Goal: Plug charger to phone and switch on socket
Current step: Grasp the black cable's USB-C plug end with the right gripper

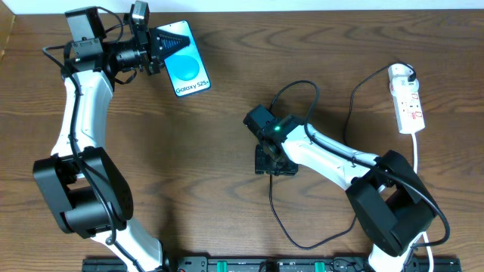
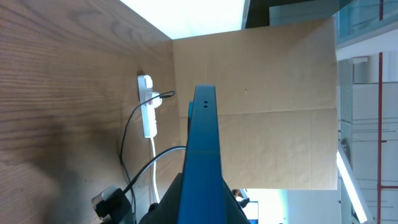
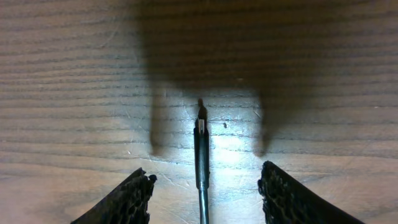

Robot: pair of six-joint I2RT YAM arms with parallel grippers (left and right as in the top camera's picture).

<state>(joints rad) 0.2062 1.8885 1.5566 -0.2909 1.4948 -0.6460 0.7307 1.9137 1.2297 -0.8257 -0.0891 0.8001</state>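
Black mesh fingers of the right gripper gape wide astride the charger plug tip lying on the wood table, so I'd drop straight, pinch just behind that tip and keep it level for the phone, gripped by the left gripper well left of the plug.

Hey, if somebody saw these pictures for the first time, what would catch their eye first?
The bright blue phone stands out at the top left of the overhead view, clamped in the left gripper. Near the middle of the table, the right gripper hangs open just above the wood, with the charger's plug tip lying between its fingers. A white power strip lies at the right edge.
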